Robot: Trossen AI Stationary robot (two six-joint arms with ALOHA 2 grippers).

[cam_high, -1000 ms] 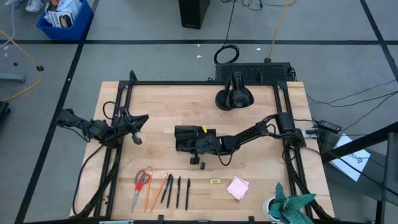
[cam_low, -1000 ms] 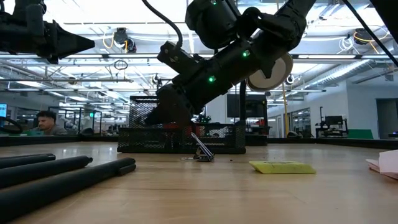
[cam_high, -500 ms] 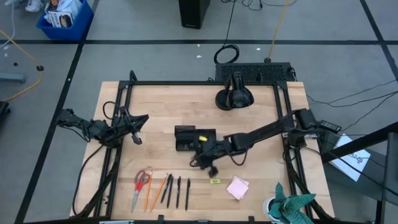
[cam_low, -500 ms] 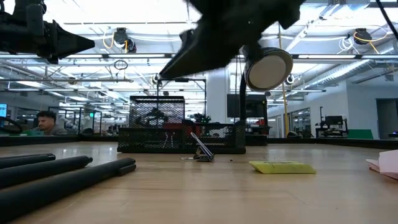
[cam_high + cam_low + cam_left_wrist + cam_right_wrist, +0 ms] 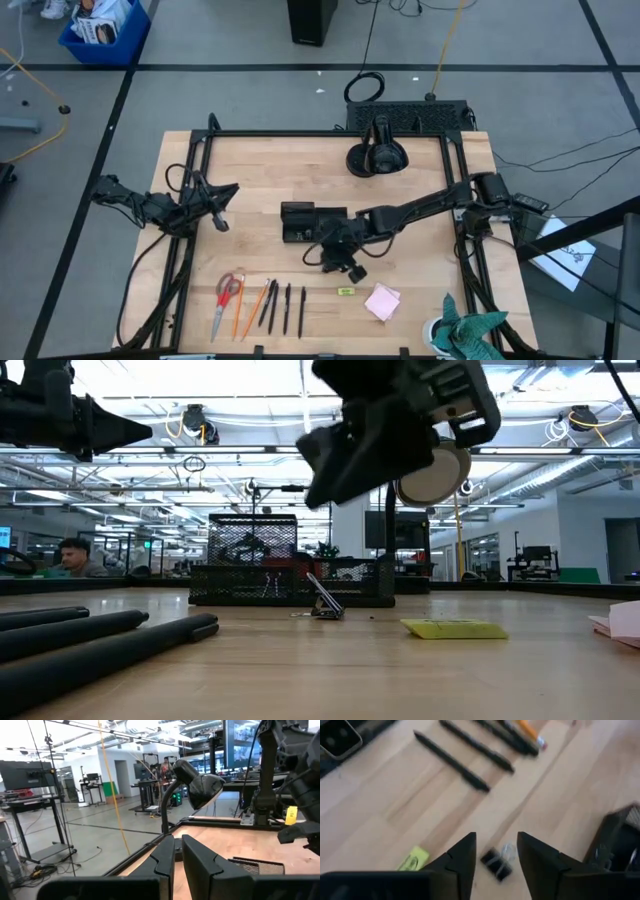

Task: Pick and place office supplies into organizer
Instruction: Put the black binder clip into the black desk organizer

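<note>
Binder clip (image 5: 496, 863) lies on the wood just front of the organizer (image 5: 300, 222), seen thru the right wrist cam directly betw the right gripper's (image 5: 345, 266) two dark fingers (image 5: 457, 855), w/ its wire handles sticking out. Fingers stand apart w/ a clear gap, nothing held, clip untouched on the table. In the low view the clip (image 5: 324, 607) sits in front of the black mesh organizer (image 5: 290, 582), right gripper (image 5: 335, 465) hanging above it, off the table. Organizer is mid-table. Yellow-green piece (image 5: 345, 292) lies a bit nearer the front edge, pink sticky pad (image 5: 382, 301) beside it to the right. Rest of the supplies in a row along the front edge, left of centre: red-handled scissors (image 5: 226, 298), orange pencils (image 5: 246, 305), black pens (image 5: 285, 306). Pens (image 5: 465, 757) also show in the right wrist cam, beyond the clip. Left gripper (image 5: 222, 222) waits at the table's left side, well apart from the work, fingers (image 5: 165, 862) nearly together, nothing betw them. Black desk lamp at the back, potted teal plant (image 5: 465, 330) at the front right corner. A person (image 5: 72, 557) sits far off in the room behind.
</note>
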